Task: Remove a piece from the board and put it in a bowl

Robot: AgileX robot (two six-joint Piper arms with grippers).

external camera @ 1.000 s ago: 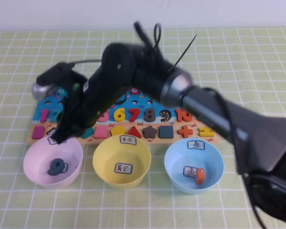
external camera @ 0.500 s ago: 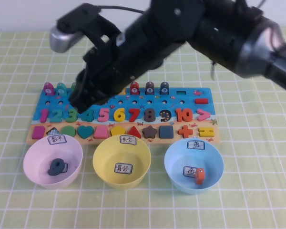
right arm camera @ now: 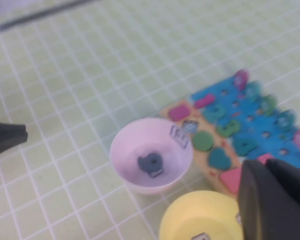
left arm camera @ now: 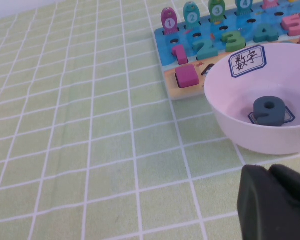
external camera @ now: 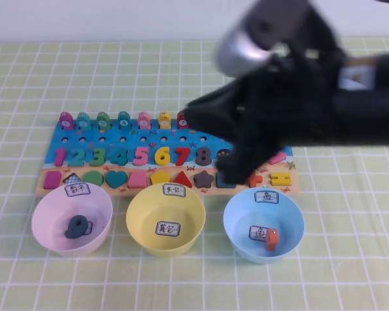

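The job is looking done: the dark grey number 9 is lying flat inside the pink bowl at lower left. Beyond it, the board is sitting on the desk. The right gripper, jaws shut and empty, is hanging over the board's right part. The left gripper is waiting beside the pink bowl; I cannot tell its jaws.

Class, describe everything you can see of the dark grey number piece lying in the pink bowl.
The piece is a small, thick number 9 in dark slate-grey, matte, wooden-looking, with a round hole through its loop. It lies flat on the floor of the pale pink bowl, partly covering a label stuck there, clear of the bowl's walls. Nothing holds it: the right gripper, shut, hangs over the board's right half, and the left gripper sits on the near side of the pink bowl, touching neither.
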